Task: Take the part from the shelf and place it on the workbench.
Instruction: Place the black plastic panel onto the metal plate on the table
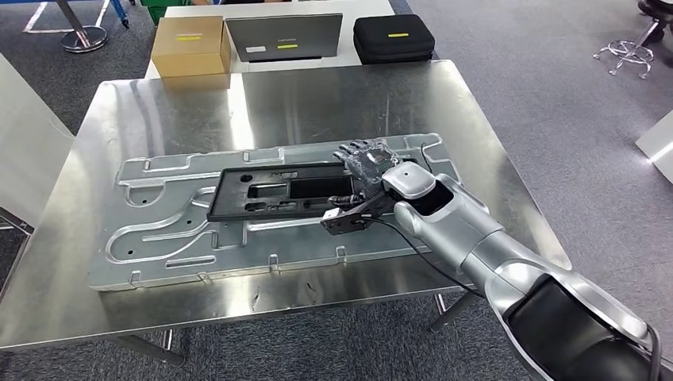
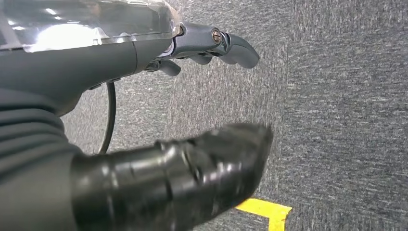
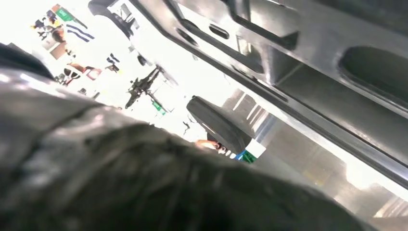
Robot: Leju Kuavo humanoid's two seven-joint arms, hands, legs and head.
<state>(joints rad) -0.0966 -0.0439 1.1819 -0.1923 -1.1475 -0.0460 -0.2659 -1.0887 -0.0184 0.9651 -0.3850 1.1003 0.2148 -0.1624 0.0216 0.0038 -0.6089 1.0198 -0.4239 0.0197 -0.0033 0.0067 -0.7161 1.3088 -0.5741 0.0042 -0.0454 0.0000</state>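
Black part (image 1: 278, 190) lies mid-frame on the embossed metal panel (image 1: 159, 238) on the steel workbench (image 1: 317, 95), its right end under the right hand (image 1: 367, 171); whether those fingers grip it, I cannot tell. Left hand (image 2: 192, 96) hangs loosely apart over carpet. Yellow labels at upper frame are unreadable.

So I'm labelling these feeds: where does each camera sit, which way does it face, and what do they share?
Head view: high on the body, looking forward and down at the table, black part and right hand.
Left wrist view: behind the left hand, facing carpet.
Right wrist view: behind the right hand, low against the black part.
Shared: head and right wrist views both show the part.
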